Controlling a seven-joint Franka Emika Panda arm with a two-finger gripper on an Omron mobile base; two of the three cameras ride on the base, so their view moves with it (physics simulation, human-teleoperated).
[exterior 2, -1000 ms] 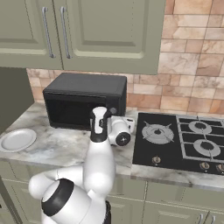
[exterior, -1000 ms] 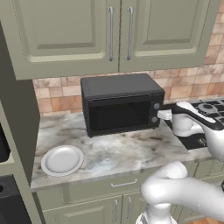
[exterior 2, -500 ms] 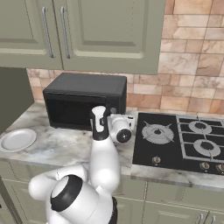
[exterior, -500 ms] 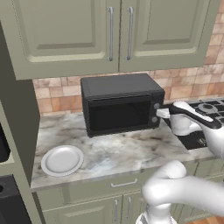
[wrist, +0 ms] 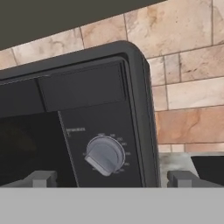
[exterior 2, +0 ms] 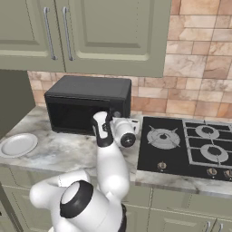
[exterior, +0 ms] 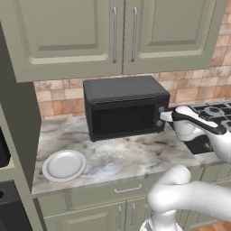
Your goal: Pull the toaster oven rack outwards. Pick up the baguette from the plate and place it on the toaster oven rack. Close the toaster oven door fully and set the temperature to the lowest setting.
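1. The white arm's two-finger gripper shows as two small grey fingertips at the bottom of the hand view. The jaws stand spread wide, holding nothing, with a round grey temperature knob between and just beyond them.
2. That knob's raised grip bar runs slantwise in the hand view, from upper left to lower right. The tiny print around it is too blurred to read.
3. In the left base view the gripper sits close against the right-hand control strip of the boxy dark grey toaster oven. Whether a tip touches the knob cannot be told.
4. The oven's long axis runs along the brick wall, with its front facing the tabletop edge.
5. The wide grey-framed toaster oven door with dark glass is shut. Anything behind the glass is too dark to make out.
6. In the right base view the arm hides part of the oven's front.
7. The round white-grey plate lies bare on the marbled tabletop, well apart from the oven, to its front left.
8. A black gas hob lies right of the oven, cut off at the frame edge.
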